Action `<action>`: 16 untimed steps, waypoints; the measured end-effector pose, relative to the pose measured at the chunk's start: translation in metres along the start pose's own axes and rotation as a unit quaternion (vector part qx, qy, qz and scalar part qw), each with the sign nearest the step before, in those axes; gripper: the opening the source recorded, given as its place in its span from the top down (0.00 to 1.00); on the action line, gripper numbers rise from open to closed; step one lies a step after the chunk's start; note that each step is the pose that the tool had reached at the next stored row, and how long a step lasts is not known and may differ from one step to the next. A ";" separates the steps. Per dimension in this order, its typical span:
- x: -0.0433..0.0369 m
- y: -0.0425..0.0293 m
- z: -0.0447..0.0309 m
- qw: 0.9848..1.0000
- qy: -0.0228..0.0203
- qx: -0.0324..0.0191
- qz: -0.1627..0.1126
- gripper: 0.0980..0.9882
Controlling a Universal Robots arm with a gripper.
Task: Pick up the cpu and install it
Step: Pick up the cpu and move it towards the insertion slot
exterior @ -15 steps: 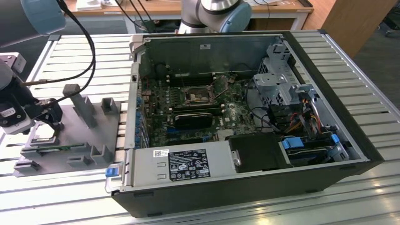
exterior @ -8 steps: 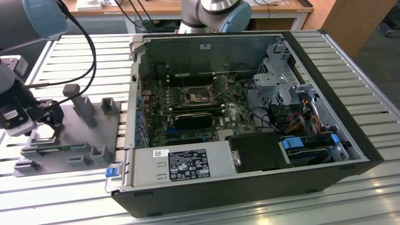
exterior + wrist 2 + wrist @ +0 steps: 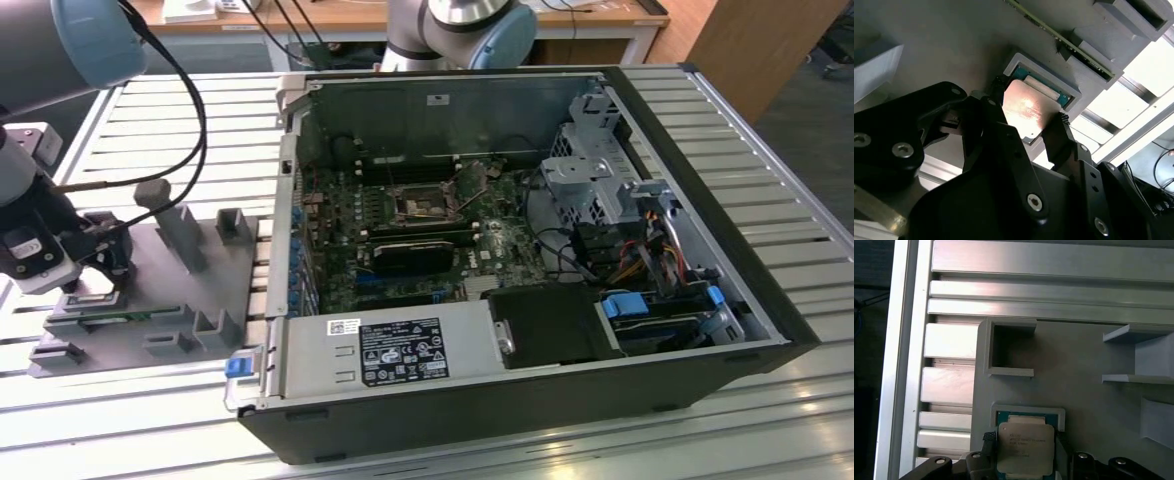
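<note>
The cpu, a small square chip with a shiny silver top, sits between my two black fingers over a grey-rimmed pocket of the grey fixture tray. In both wrist views a fingertip presses one edge and the other fingertip presses the opposite edge. The chip looks slightly raised and offset from the pocket. My gripper is at the exterior view's left, low over the tray's left side, shut on the cpu. The motherboard's open socket lies inside the open computer case.
Upright grey posts rise from the tray beside my gripper. A square recess lies beyond the pocket. The slatted metal table carries tray and case. Cables, a drive cage and a power supply crowd the case.
</note>
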State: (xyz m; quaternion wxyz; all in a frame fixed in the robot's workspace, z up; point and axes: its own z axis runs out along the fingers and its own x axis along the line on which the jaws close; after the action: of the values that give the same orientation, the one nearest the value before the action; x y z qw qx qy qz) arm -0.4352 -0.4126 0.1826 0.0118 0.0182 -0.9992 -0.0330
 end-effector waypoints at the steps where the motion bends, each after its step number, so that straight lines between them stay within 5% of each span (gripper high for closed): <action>1: 0.0000 0.0000 0.0001 1.000 0.000 0.000 0.000 0.46; 16: 0.0008 0.0001 -0.0011 1.000 -0.002 0.000 0.000 0.45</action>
State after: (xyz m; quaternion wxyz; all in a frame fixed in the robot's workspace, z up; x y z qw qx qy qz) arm -0.4360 -0.4126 0.1837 0.0094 0.0183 -0.9992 -0.0330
